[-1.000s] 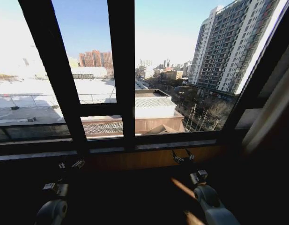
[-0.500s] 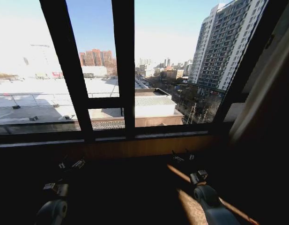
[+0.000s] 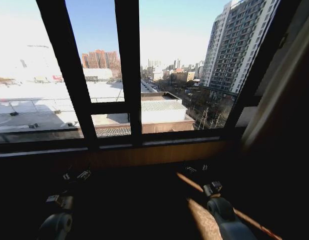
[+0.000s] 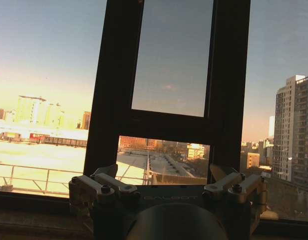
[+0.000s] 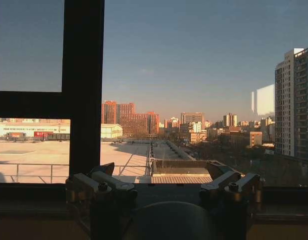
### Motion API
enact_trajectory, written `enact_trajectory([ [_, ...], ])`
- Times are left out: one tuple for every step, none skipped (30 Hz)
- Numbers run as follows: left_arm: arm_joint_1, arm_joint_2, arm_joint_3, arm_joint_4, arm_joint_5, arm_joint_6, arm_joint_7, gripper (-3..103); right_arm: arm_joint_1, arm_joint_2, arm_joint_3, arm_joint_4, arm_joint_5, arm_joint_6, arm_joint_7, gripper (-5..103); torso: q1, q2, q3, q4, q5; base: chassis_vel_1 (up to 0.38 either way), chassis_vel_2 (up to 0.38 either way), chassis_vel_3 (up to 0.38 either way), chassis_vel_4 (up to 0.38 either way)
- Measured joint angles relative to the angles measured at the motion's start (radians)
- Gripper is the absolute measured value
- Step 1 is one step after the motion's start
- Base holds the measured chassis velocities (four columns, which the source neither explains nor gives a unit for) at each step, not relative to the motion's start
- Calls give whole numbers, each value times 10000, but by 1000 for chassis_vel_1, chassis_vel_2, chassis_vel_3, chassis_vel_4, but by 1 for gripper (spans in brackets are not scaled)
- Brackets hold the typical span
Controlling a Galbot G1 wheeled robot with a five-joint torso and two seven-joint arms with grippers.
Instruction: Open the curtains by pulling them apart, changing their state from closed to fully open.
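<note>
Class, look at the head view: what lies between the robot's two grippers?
In the head view, nothing lies between the left gripper and the right gripper: just a bare, dark shadowed stretch below the wooden window sill.

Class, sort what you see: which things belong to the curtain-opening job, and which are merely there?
Belonging to the job: curtain, gathered at the window's right edge; left gripper, low, jaws open and empty; right gripper, likewise.

Merely there: window frame; wooden sill; tower block outside.

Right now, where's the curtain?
Head view: the curtain hangs bunched at the far right beside the window frame, above and right of the right gripper.
</note>
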Motion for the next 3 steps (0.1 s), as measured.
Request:
enact_trajectory([
  [0, 0, 0, 0, 0, 0, 0, 100, 0, 0, 0, 0, 0, 0, 0, 100, -3, 2, -1, 0, 0, 55, -67, -89, 64],
  [1, 0, -1, 0, 0, 0, 0, 100, -1, 0, 0, 0, 0, 0, 0, 100, -5, 3, -1, 1, -3, 120, -67, -94, 94],
  [3, 0, -1, 0, 0, 0, 0, 100, -2, 0, 0, 0, 0, 0, 0, 100, -5, 3, -1, 1, -1, 129, -114, -94, 106],
])
